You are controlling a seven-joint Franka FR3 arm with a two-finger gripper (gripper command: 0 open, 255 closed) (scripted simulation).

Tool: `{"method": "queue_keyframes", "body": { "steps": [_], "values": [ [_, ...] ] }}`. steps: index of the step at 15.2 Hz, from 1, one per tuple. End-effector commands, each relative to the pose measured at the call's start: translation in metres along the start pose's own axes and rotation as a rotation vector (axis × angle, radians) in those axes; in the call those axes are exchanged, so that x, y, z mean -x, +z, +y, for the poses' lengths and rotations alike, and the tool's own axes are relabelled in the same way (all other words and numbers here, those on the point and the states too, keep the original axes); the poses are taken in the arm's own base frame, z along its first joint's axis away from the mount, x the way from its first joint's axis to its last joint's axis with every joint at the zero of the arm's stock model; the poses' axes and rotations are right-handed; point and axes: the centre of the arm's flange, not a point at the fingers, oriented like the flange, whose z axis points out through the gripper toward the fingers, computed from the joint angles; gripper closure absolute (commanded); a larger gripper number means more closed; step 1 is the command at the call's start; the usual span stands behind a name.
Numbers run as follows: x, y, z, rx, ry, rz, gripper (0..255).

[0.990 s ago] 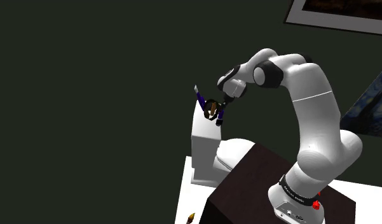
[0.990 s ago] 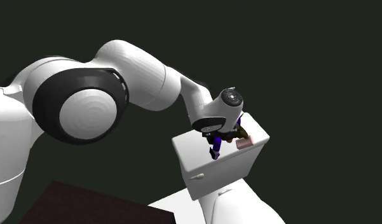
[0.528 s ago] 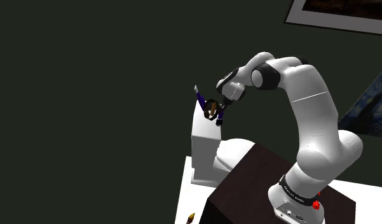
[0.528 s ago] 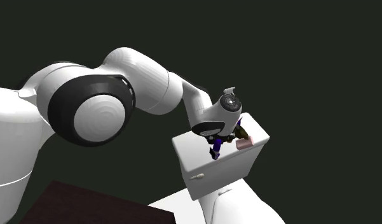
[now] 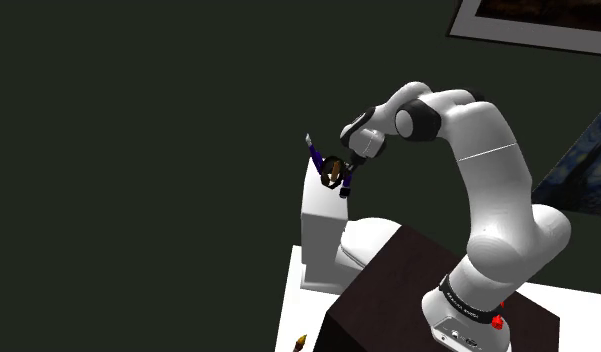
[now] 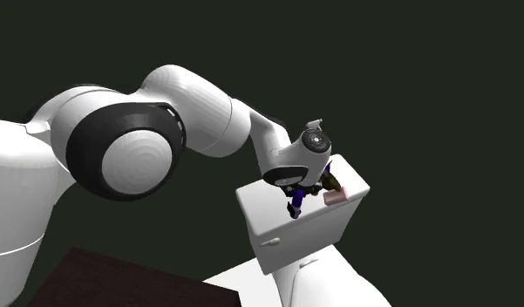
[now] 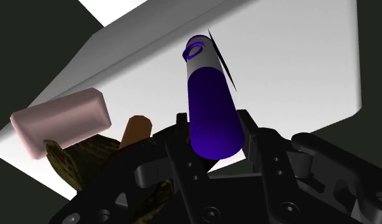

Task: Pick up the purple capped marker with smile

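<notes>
Shoulder view: the arm (image 5: pixel 488 190) arches from its stand up and leftward, wrist bent down over a white tank (image 5: pixel 321 225). Second exterior view: the tool (image 6: pixel 296 190) points down at the tank's top, with a pink block (image 6: pixel 336 197) just beside it. Wrist view: the fingers pinch the marker (image 7: pixel 208 95) by its purple cap, above the white top. A brown object (image 7: pixel 135 130) lies between block and tool.
</notes>
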Motion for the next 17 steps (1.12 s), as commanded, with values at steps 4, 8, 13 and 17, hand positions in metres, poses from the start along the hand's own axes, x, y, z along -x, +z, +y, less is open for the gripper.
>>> {"method": "queue_keyframes", "body": {
  "steps": [4,8,13,17],
  "values": [
    [-0.004,-0.020,0.000,-0.001,0.000,-0.002,255],
    [-0.009,-0.040,0.000,-0.001,0.000,-0.002,255],
    [-0.016,-0.066,0.000,-0.001,0.000,-0.002,255],
    [-0.018,-0.077,0.000,-0.001,0.000,-0.002,255]
  ]
}}
